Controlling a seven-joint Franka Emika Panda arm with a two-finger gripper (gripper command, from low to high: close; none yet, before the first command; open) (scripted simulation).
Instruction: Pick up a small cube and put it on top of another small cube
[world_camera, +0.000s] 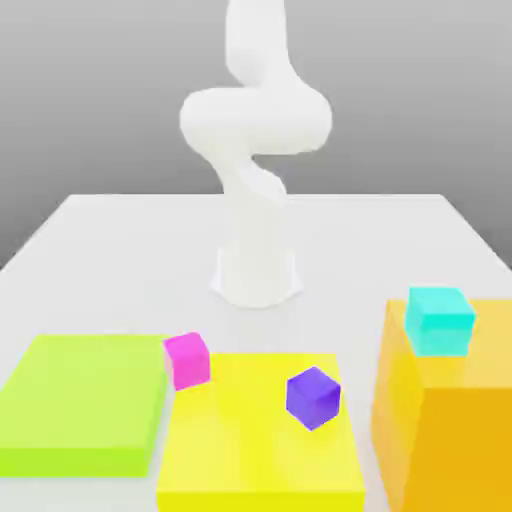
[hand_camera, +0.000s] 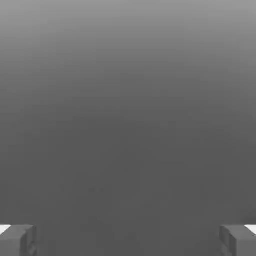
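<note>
Yellow flat block (world_camera: 262, 440) sits closest to me, low in the exterior view. I use it as my landmark. On top of it, toward its right side, I see a small purple cube (world_camera: 313, 398) standing flat, turned with a corner toward the camera. At the yellow block's far left corner is the small magenta cube (world_camera: 187, 360), touching that corner. Just beside the yellow block, on the exterior view's left, lies a flat lime-green block (world_camera: 80, 410). On the other side of the yellow block stands a tall orange block (world_camera: 450, 420), and on its top rests a cyan cube (world_camera: 439, 320). Behind the yellow block, farther back on the white table (world_camera: 120, 240), rises my white arm (world_camera: 255, 180).

From the hand view I see my gripper (hand_camera: 128, 240) with its two grey fingers (hand_camera: 18, 240) far apart, at the two sides. Nothing is between them. They hold nothing and touch nothing, with plain grey beyond them.
</note>
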